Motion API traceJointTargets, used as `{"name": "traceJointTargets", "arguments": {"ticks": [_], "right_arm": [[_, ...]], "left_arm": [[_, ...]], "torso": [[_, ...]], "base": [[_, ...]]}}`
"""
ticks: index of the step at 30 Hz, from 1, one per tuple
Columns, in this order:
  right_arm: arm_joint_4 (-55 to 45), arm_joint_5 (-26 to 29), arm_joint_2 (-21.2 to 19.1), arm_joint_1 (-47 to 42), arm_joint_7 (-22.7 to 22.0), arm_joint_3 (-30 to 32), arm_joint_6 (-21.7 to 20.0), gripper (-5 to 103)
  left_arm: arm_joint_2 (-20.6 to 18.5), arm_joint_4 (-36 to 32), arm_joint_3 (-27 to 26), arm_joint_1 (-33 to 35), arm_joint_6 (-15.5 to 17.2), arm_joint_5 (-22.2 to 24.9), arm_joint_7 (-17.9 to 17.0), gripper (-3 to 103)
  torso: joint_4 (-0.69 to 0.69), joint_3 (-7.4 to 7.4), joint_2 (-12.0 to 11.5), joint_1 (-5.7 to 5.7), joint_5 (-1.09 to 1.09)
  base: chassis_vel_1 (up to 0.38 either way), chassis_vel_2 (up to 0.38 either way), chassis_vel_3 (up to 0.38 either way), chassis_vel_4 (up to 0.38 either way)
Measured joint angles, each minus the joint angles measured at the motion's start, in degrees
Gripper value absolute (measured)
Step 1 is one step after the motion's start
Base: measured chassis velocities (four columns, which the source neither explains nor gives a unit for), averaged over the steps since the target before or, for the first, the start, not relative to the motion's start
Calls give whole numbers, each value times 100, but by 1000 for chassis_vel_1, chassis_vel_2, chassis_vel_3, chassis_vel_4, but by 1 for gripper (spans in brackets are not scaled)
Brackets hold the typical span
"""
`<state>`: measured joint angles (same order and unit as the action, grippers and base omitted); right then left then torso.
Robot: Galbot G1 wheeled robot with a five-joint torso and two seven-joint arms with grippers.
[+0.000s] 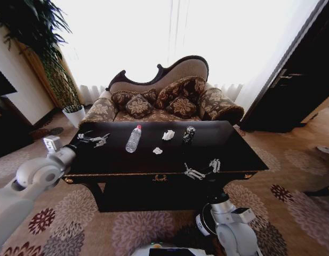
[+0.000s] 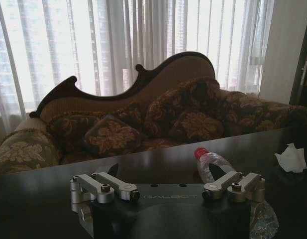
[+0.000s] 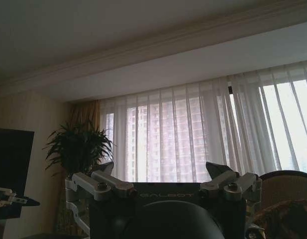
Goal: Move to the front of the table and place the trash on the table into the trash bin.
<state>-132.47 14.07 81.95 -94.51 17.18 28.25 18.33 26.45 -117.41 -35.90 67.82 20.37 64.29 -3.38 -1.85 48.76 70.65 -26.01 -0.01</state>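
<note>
White rounded arms, silver-linkage grippers: left gripper [image 1: 96, 140], right gripper [image 1: 202, 169]; black wrist plates marked GALBOT, hex screws.

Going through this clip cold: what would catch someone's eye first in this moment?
Probably the glossy black table in front of the patterned sofa, with litter across it: a clear bottle lying left of centre, white paper scraps mid-table, and a dark can standing to their right. The open left gripper hovers over the table's left end, the open right gripper at its front edge.
</note>
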Motion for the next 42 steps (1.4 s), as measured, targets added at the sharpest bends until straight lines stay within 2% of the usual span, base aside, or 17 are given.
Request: {"name": "traceJointTargets", "arguments": {"ticks": [3,6,8,13,16,17,19,20,22,25,26,28,29,30,35,42], "right_arm": [[17,-20,1,-1,5,-29,0,100],[67,-34,6,21,8,-42,1,100],[85,-34,8,42,8,-40,1,100],[98,-69,61,66,8,-73,1,100],[105,-135,113,64,18,-114,1,100],[105,-135,113,64,18,-114,1,100],[114,-157,151,61,23,-121,-4,100],[114,-157,151,61,23,-121,-4,100],[130,-168,164,53,26,-94,-11,100],[139,-179,159,6,40,-30,-12,100],[139,-179,159,6,40,-30,-12,100],[161,-199,149,-14,48,15,-13,100],[161,-199,149,-14,48,15,-13,100],[181,-217,144,-22,57,43,-13,100],[222,-272,137,-16,73,54,3,100],[333,-295,120,47,92,50,115,100]], "left_arm": [[-82,100,162,-161,-18,8,26,100],[-325,328,645,-564,-93,120,103,100],[-400,378,789,-687,-101,126,135,100],[-247,480,1261,-1306,-82,132,145,100],[397,523,1574,-1889,44,117,42,100],[397,523,1574,-1889,44,117,42,100],[881,548,1758,-1996,108,15,-9,100],[881,548,1758,-1996,108,15,-9,100],[1348,636,1948,-1976,131,-327,-21,100],[1851,756,2135,-1939,119,-811,40,100],[1851,756,2135,-1939,119,-811,40,100],[2203,820,2235,-1950,94,-1132,127,100],[2203,820,2235,-1950,94,-1132,127,100],[2450,841,2305,-1949,90,-1330,190,100],[2822,817,2422,-1729,81,-1684,305,100],[2845,711,2343,-1410,119,-1824,376,100]], "torso": [[0,0,0,1,-1],[-2,-1,0,1,-1],[-1,0,0,0,0],[0,0,0,1,1],[-2,-1,0,1,1],[-2,-1,0,1,1],[-3,0,0,1,0],[-3,0,0,1,0],[-2,0,0,0,1],[-1,0,0,1,0],[-1,0,0,1,0],[-1,-1,0,1,0],[-1,-1,0,1,0],[-3,0,0,1,0],[-2,-1,0,1,3],[-1,-1,0,1,1]], "base": [[0,0,0,0],[0,0,0,0],[0,0,0,0],[0,0,0,0],[0,0,0,0],[0,0,0,0],[0,0,0,0],[0,0,0,0],[0,0,0,0],[0,0,0,0],[0,0,0,0],[0,0,0,0],[0,0,0,0],[0,0,0,0],[0,0,0,0],[0,0,0,0]]}}
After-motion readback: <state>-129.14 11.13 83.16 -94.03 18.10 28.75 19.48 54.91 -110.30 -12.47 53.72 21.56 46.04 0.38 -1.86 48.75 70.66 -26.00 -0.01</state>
